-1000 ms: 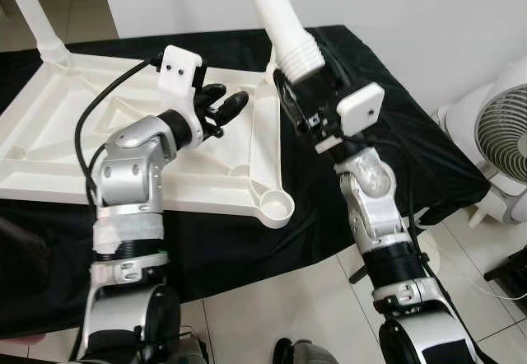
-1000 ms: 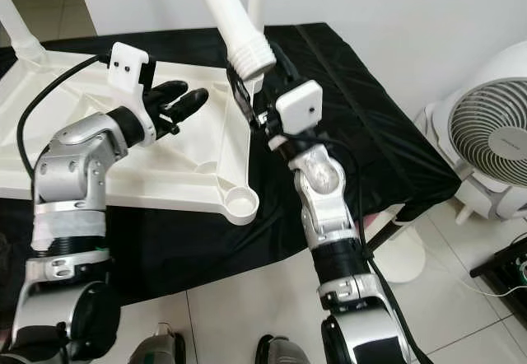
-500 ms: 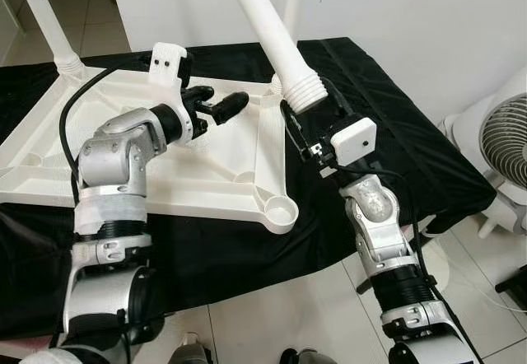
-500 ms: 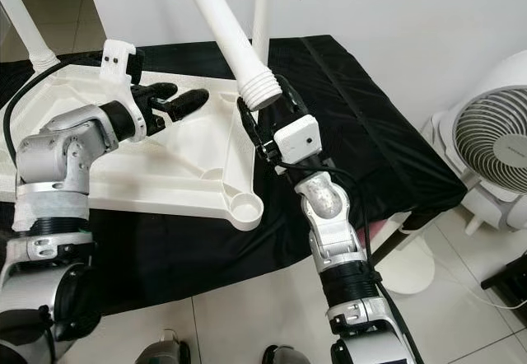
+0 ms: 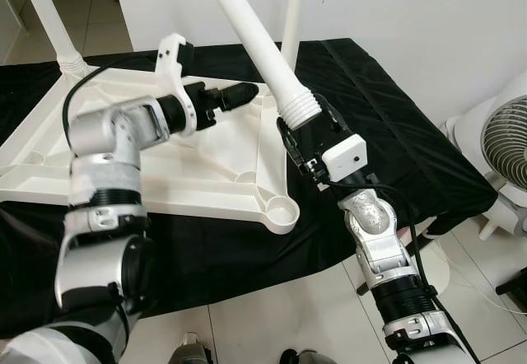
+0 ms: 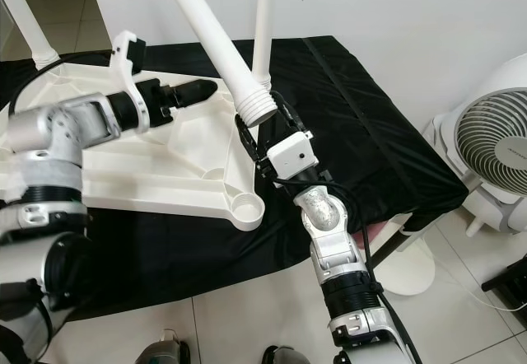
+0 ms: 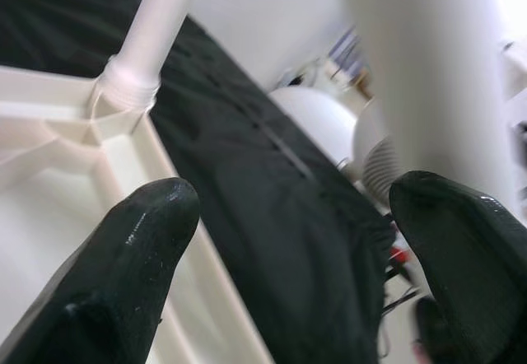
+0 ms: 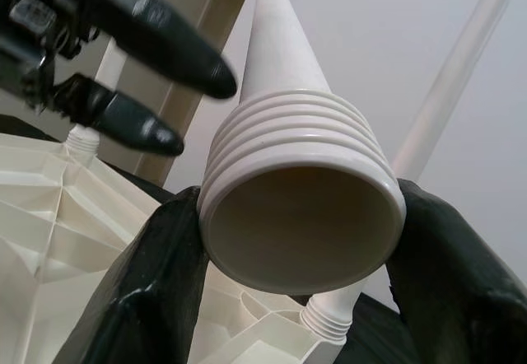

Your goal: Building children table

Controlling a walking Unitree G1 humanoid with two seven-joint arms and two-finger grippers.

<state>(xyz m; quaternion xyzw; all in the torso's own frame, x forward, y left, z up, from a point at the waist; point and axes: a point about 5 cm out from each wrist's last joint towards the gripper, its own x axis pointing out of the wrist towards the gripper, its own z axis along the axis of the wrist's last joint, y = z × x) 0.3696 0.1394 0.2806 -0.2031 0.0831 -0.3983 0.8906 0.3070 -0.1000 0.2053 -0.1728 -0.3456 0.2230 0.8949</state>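
Setting: a white wall behind a low surface covered with a black cloth [image 5: 387,142], on a pale tiled floor [image 5: 272,315]; a white fan [image 6: 494,154] stands on the robot's right.

Table top: a white plastic table top [image 5: 206,162] lies upside down on the cloth, ribbed underside facing up, with an open round leg socket [image 5: 281,212] at its near right corner.

Fitted legs: one white leg [image 5: 49,22] rises from the far left corner and another [image 6: 263,18] from the far right corner.

Loose leg: a third white leg [image 5: 247,35] slants up and away to the left, its ribbed threaded end lowest, above the right edge of the table top and apart from the near socket.

Right gripper: the right gripper [image 8: 300,253] clamps the loose leg at its threaded end, a black finger [image 8: 152,277] pressed on each side of the hollow opening.

Left gripper: the left gripper [image 5: 235,95] reaches across the far part of the table top, fingers spread with a clear gap and nothing between them, near the loose leg but not touching it.
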